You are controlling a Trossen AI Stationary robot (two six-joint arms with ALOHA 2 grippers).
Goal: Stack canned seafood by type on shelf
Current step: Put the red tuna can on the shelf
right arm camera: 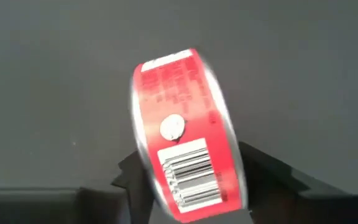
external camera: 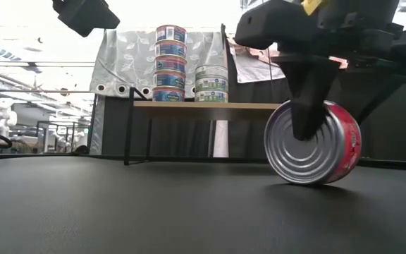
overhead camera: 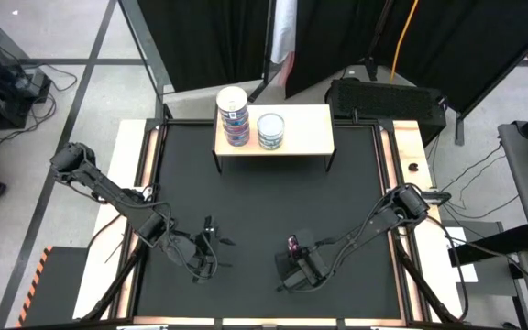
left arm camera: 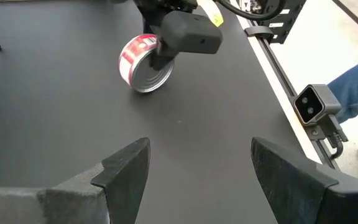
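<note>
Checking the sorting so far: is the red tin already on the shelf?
No, the red tin stands on its edge on the black table, between the right gripper's fingers, well short of the shelf.

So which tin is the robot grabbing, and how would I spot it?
Look at the black table, at the near edge away from the wooden shelf. There the right gripper is around a red tin. It stands on its edge, alone, while the blue stack and green stack lie flat on the shelf.
</note>
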